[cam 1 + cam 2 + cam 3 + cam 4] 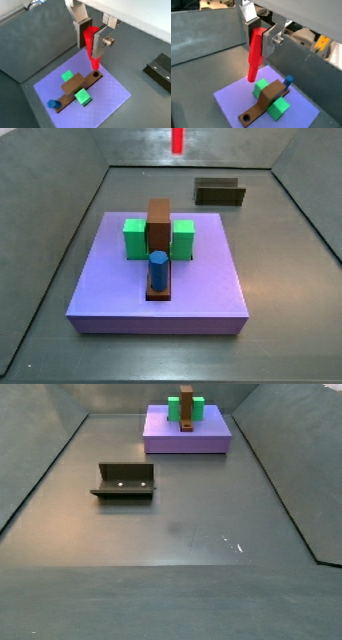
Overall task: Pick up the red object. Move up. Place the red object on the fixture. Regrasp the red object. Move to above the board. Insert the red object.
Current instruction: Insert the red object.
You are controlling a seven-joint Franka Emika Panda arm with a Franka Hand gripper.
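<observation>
My gripper (91,43) is shut on the red object (92,49), a long red peg that hangs straight down from the jaws. Its tip hovers high above the brown bar (75,86) on the purple board (107,97). Both wrist views show the peg in the gripper (260,40), with the red object (254,57) clear of the board (231,96). In a side view only the peg's lower end (177,140) shows, high above the far end of the board (120,293); the gripper is out of that frame.
The brown bar (160,233) carries a blue peg (158,271) at its near end and has green blocks (135,239) on both sides. The fixture (221,192) stands on the floor beyond the board and also shows in the other side view (124,481). Grey walls surround the floor.
</observation>
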